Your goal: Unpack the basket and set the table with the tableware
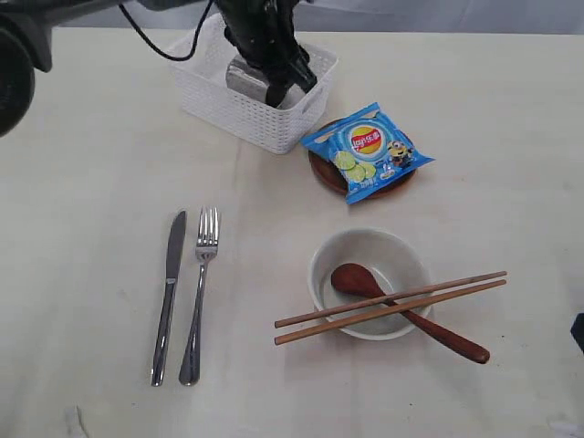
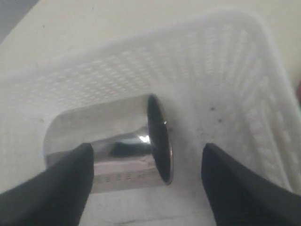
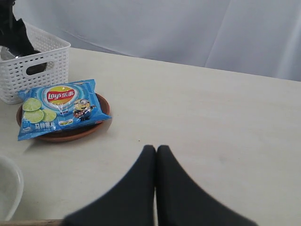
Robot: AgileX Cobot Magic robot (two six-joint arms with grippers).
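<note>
The steel cup (image 2: 122,141) lay on its side on the floor of the white basket (image 1: 228,114), its mouth turned toward one lattice wall, apparently the last piece left inside. The left gripper (image 2: 146,155) had reached down into the basket with its jaws released and spread wide. One finger sat against the cup's body and the other stood clear of the rim, so it looked set to straddle the cup and clamp it along its length. Taking the far edge of the table (image 1: 91,164) as twelve, the basket sat near twelve o'clock. At two lay the brown plate (image 1: 315,166) with the blue chips packet (image 1: 368,151) resting on it. At five stood the bowl (image 1: 365,246), holding the wooden spoon (image 1: 351,278), with the chopsticks (image 1: 438,289) laid across its rim. The knife (image 1: 168,292) and fork (image 1: 198,301) lay side by side at eight, handles toward six. The right gripper (image 3: 156,149) hung over bare table, clenched on nothing, presumably waiting out of the way.
</note>
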